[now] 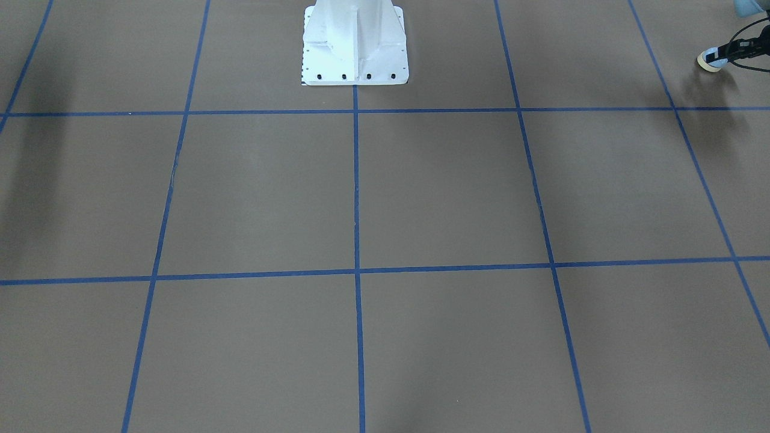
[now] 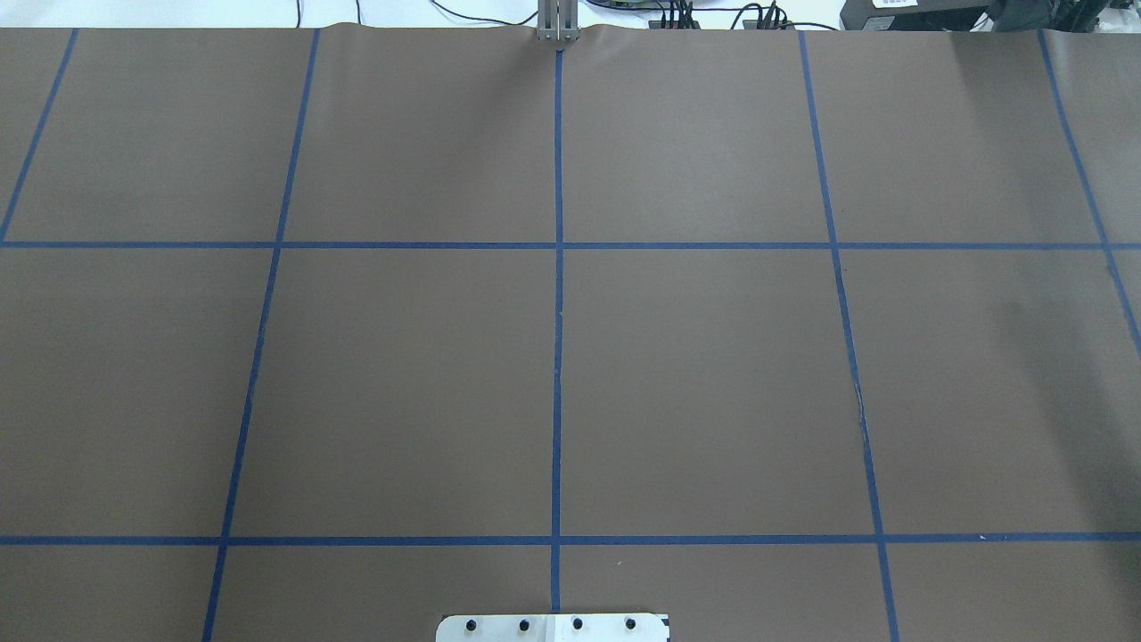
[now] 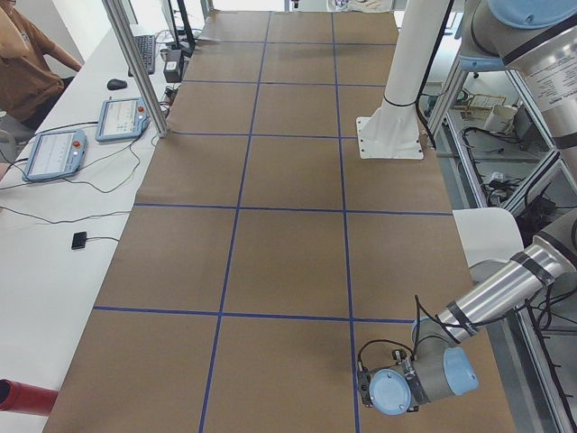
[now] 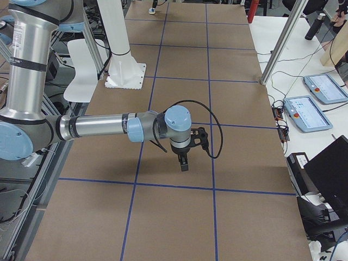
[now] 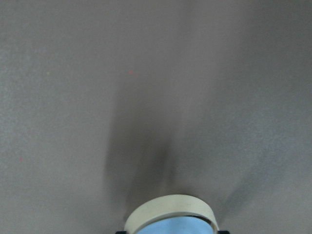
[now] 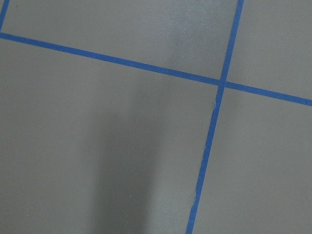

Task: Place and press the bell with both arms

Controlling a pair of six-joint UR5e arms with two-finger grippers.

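The bell (image 1: 708, 61) is light blue with a cream base ring. It hangs tilted above the brown table at the far right of the front-facing view, near the robot's side. My left gripper (image 1: 720, 56) is shut on it. In the left wrist view the bell's cream ring (image 5: 170, 210) fills the bottom edge over bare brown paper. The left arm's wrist (image 3: 410, 388) is low over the table's near corner. My right gripper (image 4: 184, 162) points down a little above the table near a tape line; I cannot tell whether it is open or shut. The right wrist view shows only table and blue tape.
The white pedestal base (image 1: 355, 57) stands at the robot's side of the table. Blue tape lines (image 2: 558, 357) divide the brown paper into squares. A side bench holds tablets (image 3: 54, 153) and a red cylinder (image 3: 27, 397), and a person sits there.
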